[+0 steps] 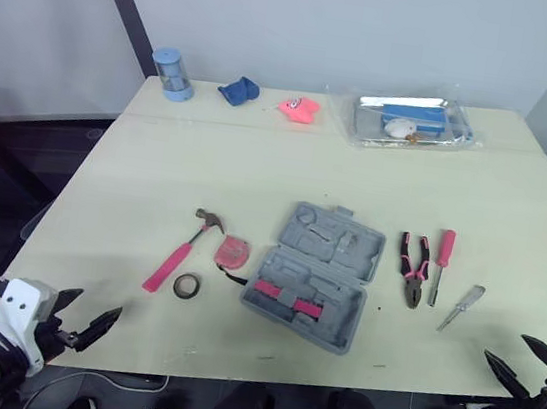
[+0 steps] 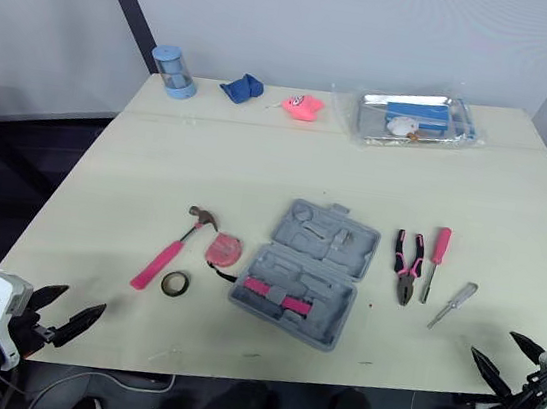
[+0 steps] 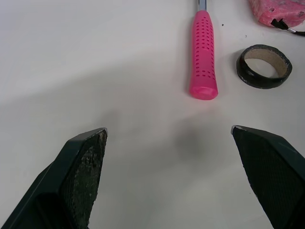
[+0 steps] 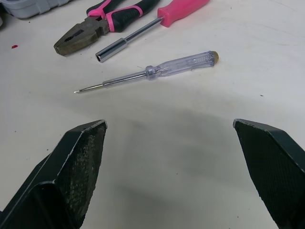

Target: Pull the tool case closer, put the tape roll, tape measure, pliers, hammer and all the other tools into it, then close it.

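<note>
The grey tool case (image 1: 313, 273) lies open in the middle of the table, with pink items in its near half. Left of it lie a pink tape measure (image 1: 231, 251), a black tape roll (image 1: 187, 285) and a pink-handled hammer (image 1: 181, 250). On its right are pink pliers (image 1: 413, 268), a pink-handled driver (image 1: 441, 263) and a clear-handled screwdriver (image 1: 462, 307). My left gripper (image 1: 83, 319) hangs open at the table's near left corner, facing the hammer handle (image 3: 203, 52) and tape roll (image 3: 264, 65). My right gripper (image 1: 519, 361) is open at the near right edge, short of the clear screwdriver (image 4: 157, 71).
Along the far edge stand a blue jar (image 1: 172, 73), a blue cloth (image 1: 238, 90), a pink object (image 1: 299, 108) and a clear bag with a blue box (image 1: 408, 121). Bare table (image 1: 207, 171) lies between the tools and these things.
</note>
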Controlling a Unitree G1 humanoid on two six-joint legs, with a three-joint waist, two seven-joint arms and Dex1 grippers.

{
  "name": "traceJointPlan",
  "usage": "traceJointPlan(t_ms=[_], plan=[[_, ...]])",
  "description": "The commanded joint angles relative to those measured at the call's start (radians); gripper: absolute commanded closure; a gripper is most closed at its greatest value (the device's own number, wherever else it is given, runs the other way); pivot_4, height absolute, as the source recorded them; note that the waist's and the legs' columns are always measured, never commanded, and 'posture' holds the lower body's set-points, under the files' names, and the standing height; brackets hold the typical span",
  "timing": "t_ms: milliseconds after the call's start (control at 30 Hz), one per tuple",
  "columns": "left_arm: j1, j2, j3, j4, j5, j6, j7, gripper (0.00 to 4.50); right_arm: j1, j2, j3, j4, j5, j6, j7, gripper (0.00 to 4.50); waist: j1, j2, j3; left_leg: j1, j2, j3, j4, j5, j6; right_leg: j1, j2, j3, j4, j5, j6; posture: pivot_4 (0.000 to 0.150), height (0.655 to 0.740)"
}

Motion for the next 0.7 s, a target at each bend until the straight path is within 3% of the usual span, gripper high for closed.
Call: traceJointPlan(t_ms=[33, 367, 600, 700], plan=[[0.012, -0.002, 0.016, -0.027, -0.012, -0.007, -0.005, 0.06, 0.002, -0.011, -0.031, -0.014, 0.0, -0.018, 0.002, 0.0, 0.0, 0.0, 0.0, 0.0, 0.0, 0.0, 0.0, 0.0, 0.0, 0.0, 0.0, 0.0, 0.0, 0.0, 0.0, 0.15, 0.74], [-0.026, 0.009, 0.019, 0.018, -0.009, -0.032, -0.026, 0.06, 0.006, -0.008, -0.039, -0.002, -0.008, -0.042, 0.01, 0.0, 0.001, 0.0, 0.0, 0.0, 0.0, 0.0, 0.0, 0.0, 0.0, 0.0, 0.0, 0.0, 0.0, 0.0, 0.0, 0.15, 0.74], [-0.133, 0.101, 0.024, 0.121, -0.029, -0.03, -0.117, 0.06, 0.005, -0.009, -0.036, -0.034, 0.0, -0.031, 0.013, 0.0, 0.001, 0.0, 0.0, 0.0, 0.0, 0.0, 0.0, 0.0, 0.0, 0.0, 0.0, -0.002, 0.0, 0.0, 0.0, 0.15, 0.74], [-0.207, 0.173, -0.016, 0.15, -0.014, -0.038, -0.193, 0.06, -0.002, -0.004, -0.015, -0.129, 0.022, 0.018, 0.011, 0.0, 0.0, 0.001, 0.0, 0.0, 0.0, 0.0, 0.0, 0.0, 0.0, 0.0, 0.0, -0.003, 0.0, 0.0, 0.0, 0.15, 0.74]])
